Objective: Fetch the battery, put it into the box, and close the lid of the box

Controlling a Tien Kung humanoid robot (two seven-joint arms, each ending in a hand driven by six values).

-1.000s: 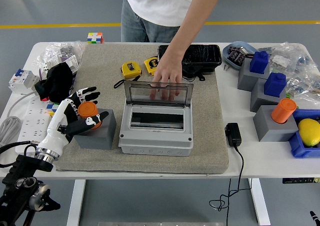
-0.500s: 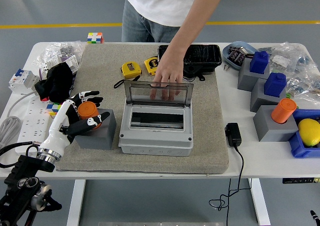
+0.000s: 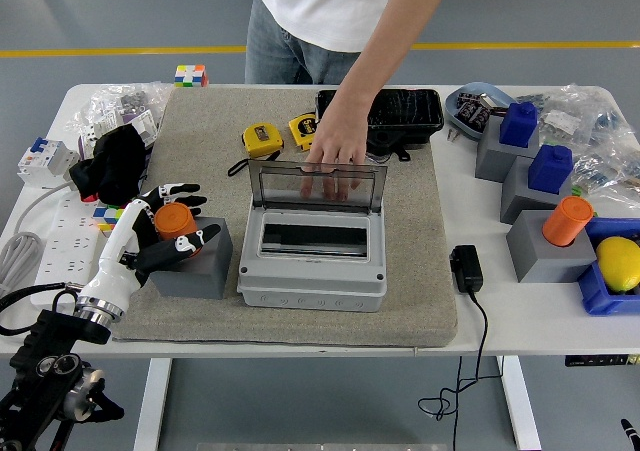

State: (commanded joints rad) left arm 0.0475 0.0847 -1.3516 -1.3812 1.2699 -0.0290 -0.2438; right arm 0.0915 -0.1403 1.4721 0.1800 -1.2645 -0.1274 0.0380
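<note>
left hand [image 3: 152,233] fingers wrapping the battery [image 3: 176,227], not clamped | person's hand [image 3: 335,151] propping lid [image 3: 316,184] | loose grip risking a drop

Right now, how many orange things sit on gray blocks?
2. One orange cylinder sits on the gray block at the left, with the left hand around it. The other sits on a gray block at the right.

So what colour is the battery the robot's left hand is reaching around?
Orange battery, seen in the head view.
</note>
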